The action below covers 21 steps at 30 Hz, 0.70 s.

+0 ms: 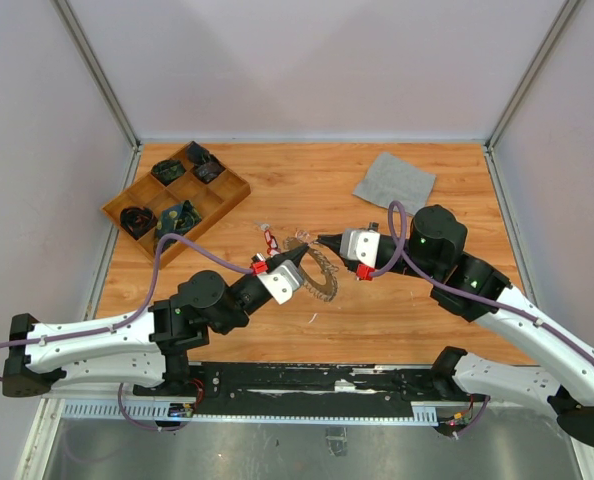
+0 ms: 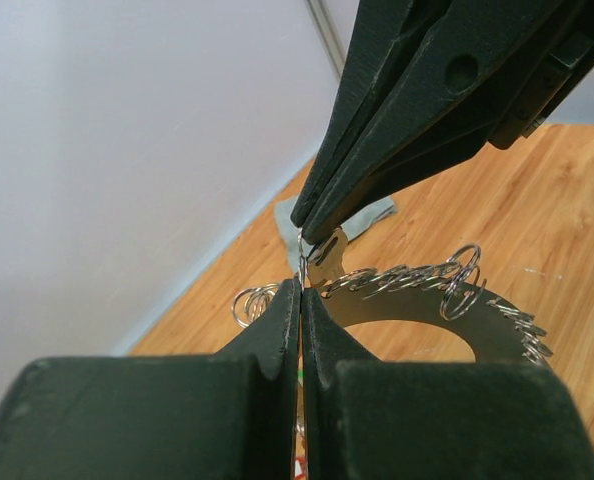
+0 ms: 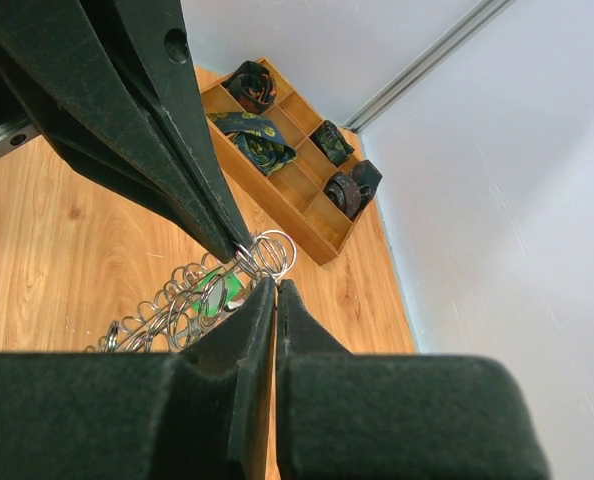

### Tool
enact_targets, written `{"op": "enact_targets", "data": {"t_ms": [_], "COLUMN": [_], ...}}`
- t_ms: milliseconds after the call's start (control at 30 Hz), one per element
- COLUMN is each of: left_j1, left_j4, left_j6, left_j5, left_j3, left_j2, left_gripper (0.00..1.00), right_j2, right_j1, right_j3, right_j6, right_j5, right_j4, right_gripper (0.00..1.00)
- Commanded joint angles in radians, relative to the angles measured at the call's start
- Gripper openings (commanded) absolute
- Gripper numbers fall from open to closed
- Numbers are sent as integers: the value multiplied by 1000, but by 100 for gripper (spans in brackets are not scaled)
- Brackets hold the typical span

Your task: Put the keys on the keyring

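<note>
Keyring [image 2: 497, 325] looks light, stiff, slippery thin metal, left gripper [image 2: 301, 290] and right gripper [image 3: 275, 290] both clamped on its rim loops [image 3: 269, 254], best hold there

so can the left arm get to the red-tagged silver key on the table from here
Probably yes: the red-tagged silver key lies uncovered beside the left gripper, but that gripper is shut on the large fringed silver keyring and must let go first.
</note>
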<state>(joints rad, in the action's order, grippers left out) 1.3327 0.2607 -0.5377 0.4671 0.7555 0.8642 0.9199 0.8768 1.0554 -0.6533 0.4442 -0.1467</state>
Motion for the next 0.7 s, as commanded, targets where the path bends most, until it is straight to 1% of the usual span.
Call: {"op": "enact_targets", "data": {"t_ms": [0, 333, 667], "left_j1": [6, 7, 6], "left_j4": [70, 77, 80], "left_j6": [17, 33, 74], "left_j5": [-34, -70, -80], "left_j3": [29, 22, 16], "left_j2": [-23, -36, -55], "left_gripper": [1, 1, 0], "right_j2": [-3, 11, -34], "right_j1": [20, 19, 20], "right_j3": [-3, 6, 12], "right_j6": [18, 21, 19], "right_j5": [-24, -13, -14], "right_j4": [8, -16, -26], "right_gripper": [3, 10, 15]}}
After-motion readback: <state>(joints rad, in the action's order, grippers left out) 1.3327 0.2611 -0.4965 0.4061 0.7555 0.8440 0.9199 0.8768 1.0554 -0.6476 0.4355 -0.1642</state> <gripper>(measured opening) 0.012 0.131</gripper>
